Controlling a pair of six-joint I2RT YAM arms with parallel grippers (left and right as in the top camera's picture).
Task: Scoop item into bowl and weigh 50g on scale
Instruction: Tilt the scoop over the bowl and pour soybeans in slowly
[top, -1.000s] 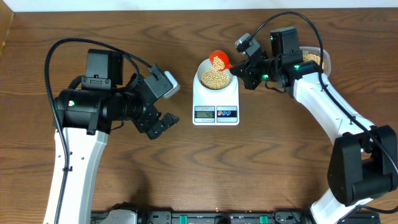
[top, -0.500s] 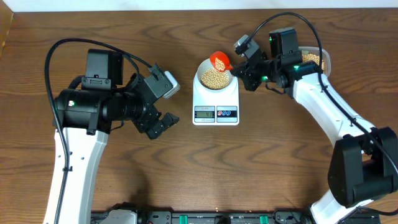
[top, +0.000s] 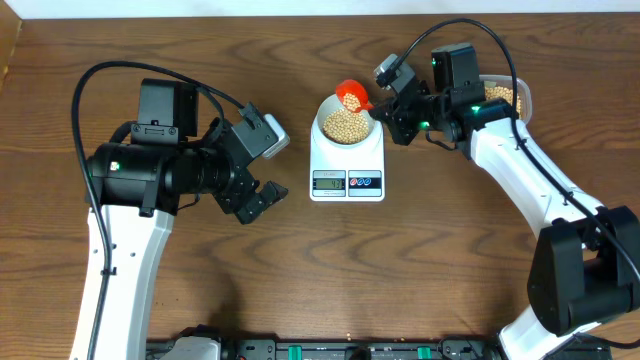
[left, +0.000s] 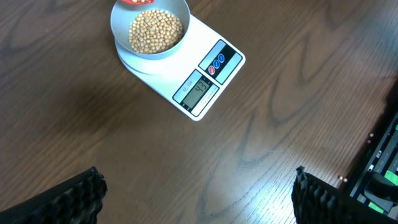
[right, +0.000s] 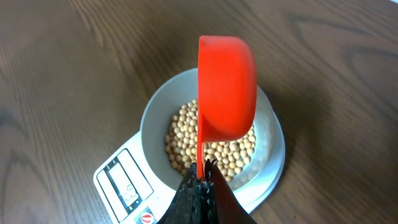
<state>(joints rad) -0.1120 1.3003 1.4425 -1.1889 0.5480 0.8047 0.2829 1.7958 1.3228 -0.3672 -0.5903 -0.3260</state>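
Beans (right: 211, 146) in bowl (right: 154, 121) on scale (left: 200, 40), right fingers (right: 193, 200) pinching red scoop (right: 227, 87) above, left fingers (left: 78, 196) spread

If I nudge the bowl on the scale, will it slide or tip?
Probably slides rather than tips: the bowl sits low and wide on the smooth-topped scale. The soybeans weighting it should steady it; loose and round, they would likely roll if spilled.

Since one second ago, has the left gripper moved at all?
No. The left gripper hangs open at the same spot as before, to the left of the scale and a little nearer the robot.
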